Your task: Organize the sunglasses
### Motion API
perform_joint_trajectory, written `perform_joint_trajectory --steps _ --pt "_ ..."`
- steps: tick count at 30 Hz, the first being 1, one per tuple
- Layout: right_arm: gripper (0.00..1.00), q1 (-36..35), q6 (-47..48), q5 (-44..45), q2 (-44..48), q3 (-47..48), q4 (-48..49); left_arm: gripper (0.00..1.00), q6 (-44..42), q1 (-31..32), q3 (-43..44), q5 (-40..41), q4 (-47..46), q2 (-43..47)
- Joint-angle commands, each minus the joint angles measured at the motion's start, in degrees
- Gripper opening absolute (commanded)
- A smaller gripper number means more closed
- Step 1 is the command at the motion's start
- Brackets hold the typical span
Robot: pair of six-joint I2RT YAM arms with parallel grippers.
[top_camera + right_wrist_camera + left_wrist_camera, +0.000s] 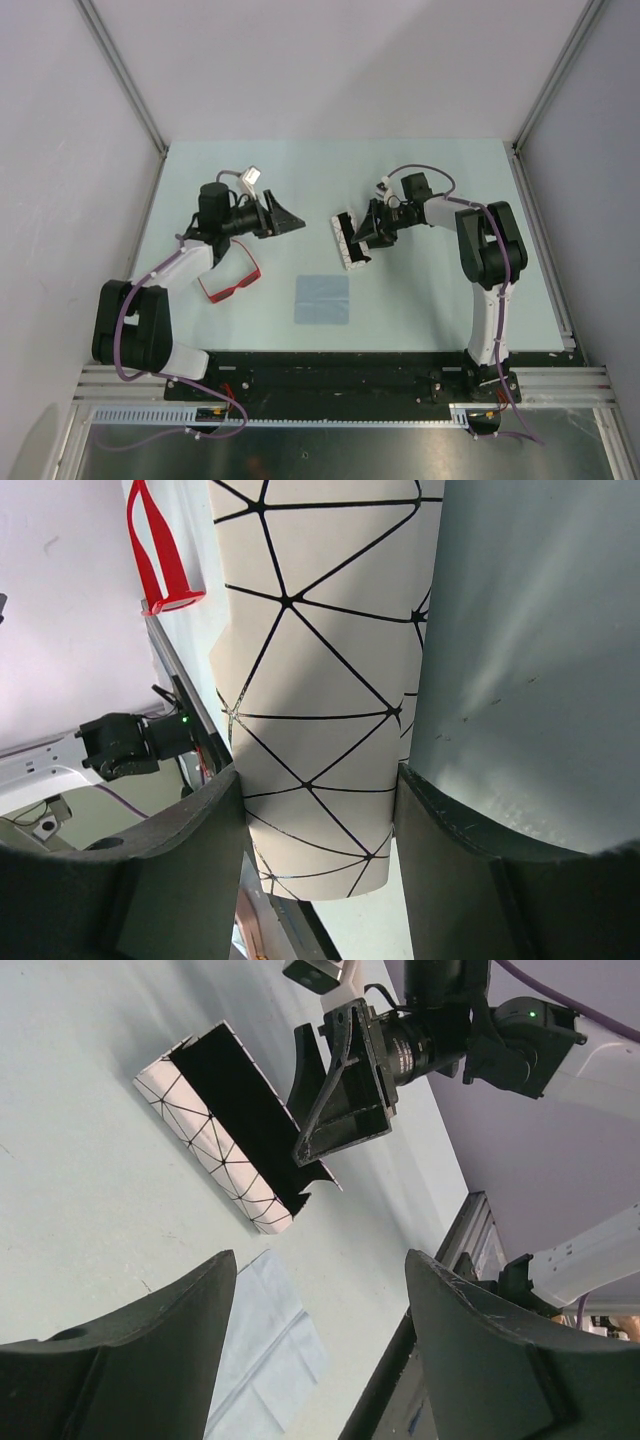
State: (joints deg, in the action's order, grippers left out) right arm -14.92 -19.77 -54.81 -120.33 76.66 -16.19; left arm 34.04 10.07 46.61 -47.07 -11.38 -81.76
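The red sunglasses (232, 278) lie on the table at the left, beside my left forearm; they also show in the right wrist view (160, 550). The white patterned case (349, 240) lies mid-table, its lid open on a black inside (225, 1125). My right gripper (366, 234) is shut on the case's side; both fingers press its white wall (320, 680). My left gripper (288, 217) is open and empty, above the table left of the case, apart from the sunglasses. In the left wrist view, my left gripper (320, 1260) has nothing between its fingers.
A flat light-blue cloth (322, 298) lies in front of the case, near the table's front edge; it also shows in the left wrist view (265, 1360). Grey walls and metal rails (540, 230) bound the table.
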Motion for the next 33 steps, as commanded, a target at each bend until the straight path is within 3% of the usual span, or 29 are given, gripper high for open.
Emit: perform_joint_trajectory --steps 1,6,8,14,19,33 --pt "0.52 0.50 -0.09 -0.30 2.30 2.35 -0.34 0.74 -0.82 1.01 0.23 0.31 -0.14 0.02" --pt "0.50 1.03 0.25 -2.67 1.86 2.44 -0.69 0.75 -1.43 3.54 1.29 4.43 0.30 -1.38" --pt "0.50 0.94 -0.18 -2.85 1.86 2.44 -0.43 0.75 -1.09 5.39 2.42 10.03 0.48 -3.74" --pt "0.59 0.94 -0.36 -0.92 2.21 2.44 -0.95 0.65 -0.12 14.27 12.16 20.87 3.01 -15.17" --pt "0.68 1.29 -0.62 1.27 2.38 2.44 -1.57 0.63 -1.61 17.88 20.27 27.98 7.51 -24.85" --pt "0.66 1.91 1.12 5.31 4.31 2.44 -2.18 0.65 -5.04 21.49 27.66 34.76 14.54 -33.12"
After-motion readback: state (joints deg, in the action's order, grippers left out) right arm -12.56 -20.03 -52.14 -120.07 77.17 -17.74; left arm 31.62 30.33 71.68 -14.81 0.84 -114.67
